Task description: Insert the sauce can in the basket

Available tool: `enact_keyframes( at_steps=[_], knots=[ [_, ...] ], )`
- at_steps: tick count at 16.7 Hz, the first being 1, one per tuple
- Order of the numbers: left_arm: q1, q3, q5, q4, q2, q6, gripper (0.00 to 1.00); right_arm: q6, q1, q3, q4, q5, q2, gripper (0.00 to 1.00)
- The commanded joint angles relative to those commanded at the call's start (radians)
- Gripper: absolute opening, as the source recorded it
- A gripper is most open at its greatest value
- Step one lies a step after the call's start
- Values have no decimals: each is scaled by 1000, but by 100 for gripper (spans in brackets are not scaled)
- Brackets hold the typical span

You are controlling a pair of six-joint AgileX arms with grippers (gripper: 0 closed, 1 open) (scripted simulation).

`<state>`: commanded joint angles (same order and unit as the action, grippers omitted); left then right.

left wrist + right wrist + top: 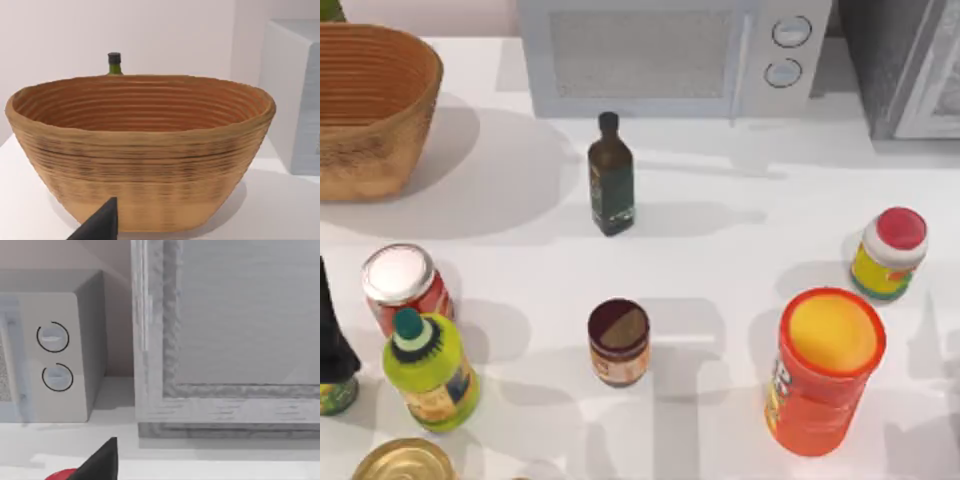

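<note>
Your target, the small short sauce can with the dark maroon top and orange-yellow label (618, 343), stands upright near the middle of the counter's front edge, well apart from the large woven tan wicker basket (370, 110) at the back left corner. Nothing grips it yet, so the whole carry is still ahead of you. The main risk is picking the wrong thing: the red can with the shiny silver top (404, 287) and the gold-lidded tin (404, 462) sit towards the front left, and the tall orange canister with the yellow lid (825, 370) stands just beside the can on its right. A wide approach could knock that canister, or the green squeeze bottle (428, 372) on the other side. On the way to the basket, a low carry could clip the dark glass bottle (610, 175) or catch the basket's rim (140, 131). A dark tip of the left arm's jaws (100, 225) faces the basket, and one of the right arm's (100, 462) faces the back right; whether either pair is apart, you cannot tell. The white counter (720, 260) is smooth, with a grey microwave (660, 55) along its back edge against a pale wall.
</note>
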<state>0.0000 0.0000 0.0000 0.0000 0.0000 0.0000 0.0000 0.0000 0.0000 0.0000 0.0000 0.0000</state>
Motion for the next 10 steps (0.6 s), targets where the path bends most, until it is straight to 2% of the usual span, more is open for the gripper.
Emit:
enact_keyframes(
  at_steps=[4, 10],
  knots=[
    [-4, 15, 29, -15, 31, 18, 100, 0, 0, 0, 0, 0, 0, 100],
    [-29, 197, 248, -89, 351, 210, 100, 0, 0, 0, 0, 0, 0, 100]
  ],
)
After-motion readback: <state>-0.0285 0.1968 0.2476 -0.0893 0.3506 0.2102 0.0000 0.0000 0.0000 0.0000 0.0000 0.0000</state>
